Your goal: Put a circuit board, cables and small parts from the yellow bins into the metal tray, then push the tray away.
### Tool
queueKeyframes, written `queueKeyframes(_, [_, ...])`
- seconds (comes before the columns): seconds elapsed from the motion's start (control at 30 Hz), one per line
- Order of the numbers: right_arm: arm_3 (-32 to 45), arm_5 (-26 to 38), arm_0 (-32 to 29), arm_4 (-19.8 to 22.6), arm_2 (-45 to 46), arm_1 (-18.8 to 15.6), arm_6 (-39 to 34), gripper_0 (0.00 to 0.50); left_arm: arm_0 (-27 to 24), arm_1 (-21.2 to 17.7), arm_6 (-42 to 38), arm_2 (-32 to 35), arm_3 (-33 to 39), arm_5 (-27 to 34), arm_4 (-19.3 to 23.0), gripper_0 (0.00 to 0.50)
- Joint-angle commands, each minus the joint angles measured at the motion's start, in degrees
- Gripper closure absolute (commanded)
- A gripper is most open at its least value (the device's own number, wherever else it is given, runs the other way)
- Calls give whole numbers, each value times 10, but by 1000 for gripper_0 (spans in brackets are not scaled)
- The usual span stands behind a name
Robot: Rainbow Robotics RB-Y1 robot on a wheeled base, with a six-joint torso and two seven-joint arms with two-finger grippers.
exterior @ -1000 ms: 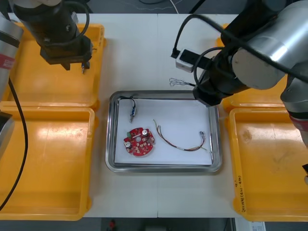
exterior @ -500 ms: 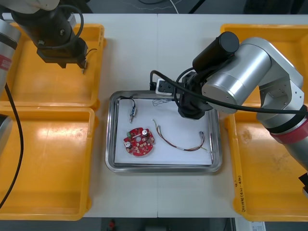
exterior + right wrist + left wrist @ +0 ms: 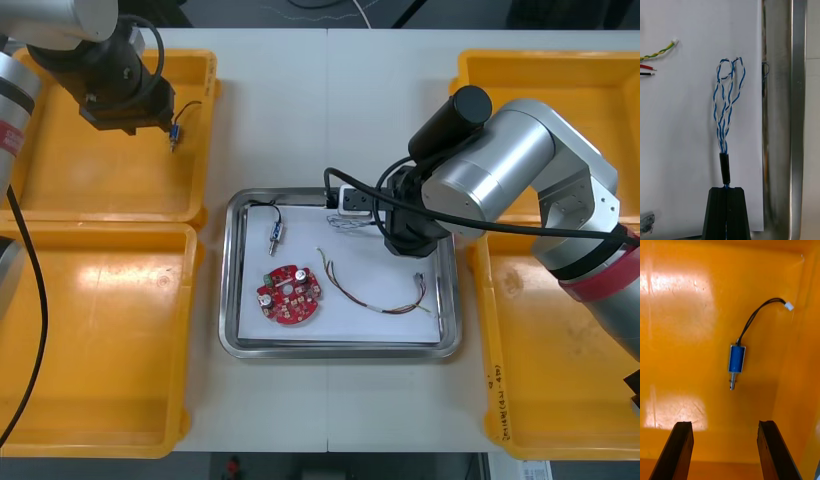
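Observation:
My right gripper [image 3: 726,191] is shut on the wires just behind the black sleeve of a twisted blue and white cable [image 3: 726,97], whose loops lie on the white inside of the metal tray [image 3: 795,112]. From the front, the right gripper [image 3: 402,235] hangs over the tray's far right part, the cable [image 3: 345,222] trailing left of it. The tray [image 3: 340,350] also holds a round red circuit board [image 3: 288,295], a red and yellow cable [image 3: 375,297] and a small metal part [image 3: 274,232]. My left gripper [image 3: 724,423] is open above a blue small metal part [image 3: 736,359] with black leads in the far left yellow bin [image 3: 60,180].
Two yellow bins [image 3: 90,340] flank the tray on the left and two [image 3: 560,340] on the right. The blue small part [image 3: 176,130] lies near the far left bin's right wall. Bare table lies beyond the tray's far edge.
My right arm came from beyond the tray's far edge to over the tray and brought the blue and white cable down onto it. The left arm shifted slightly, uncovering the blue part.

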State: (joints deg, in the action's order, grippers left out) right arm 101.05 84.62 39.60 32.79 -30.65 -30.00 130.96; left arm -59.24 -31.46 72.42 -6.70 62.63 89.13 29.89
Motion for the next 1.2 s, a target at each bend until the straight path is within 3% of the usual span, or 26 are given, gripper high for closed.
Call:
queueKeyframes(0.03, [5, -6, -9, -2, -22, 3, 9, 500, -12, -21, 59, 15, -7, -30, -4, 0])
queueKeyframes(0.1, [5, -6, -10, -2, -24, 3, 10, 500, -12, -20, 61, 15, -19, -43, 0, 0])
queueKeyframes(0.2, [6, -6, -13, 0, -24, 3, 7, 391, -12, -20, 62, 15, -35, -59, 7, 0])
queueKeyframes(0.23, [6, -6, -13, 2, -24, 3, 7, 118, -12, -21, 64, 15, -48, -72, 12, 0])
queueKeyframes(0.27, [6, -6, -13, 2, -24, 3, 7, 118, -12, -21, 64, 15, -48, -72, 12, 0])
queueKeyframes(0.3, [6, -7, -13, 5, -25, 3, 6, 0, -12, -20, 66, 15, -61, -84, 18, 0])
queueKeyframes(0.87, [42, -3, -13, 0, -24, 3, 1, 0, -11, -7, 65, 16, -117, -163, 43, 0])
queueKeyframes(1.0, [63, 23, -13, -12, -14, 5, -4, 0, -11, -2, 67, 16, -131, -181, 46, 0])
queueKeyframes(1.2, [93, 126, -15, -26, 44, 41, -13, 0, -11, 9, 66, 15, -141, -207, 49, 0])
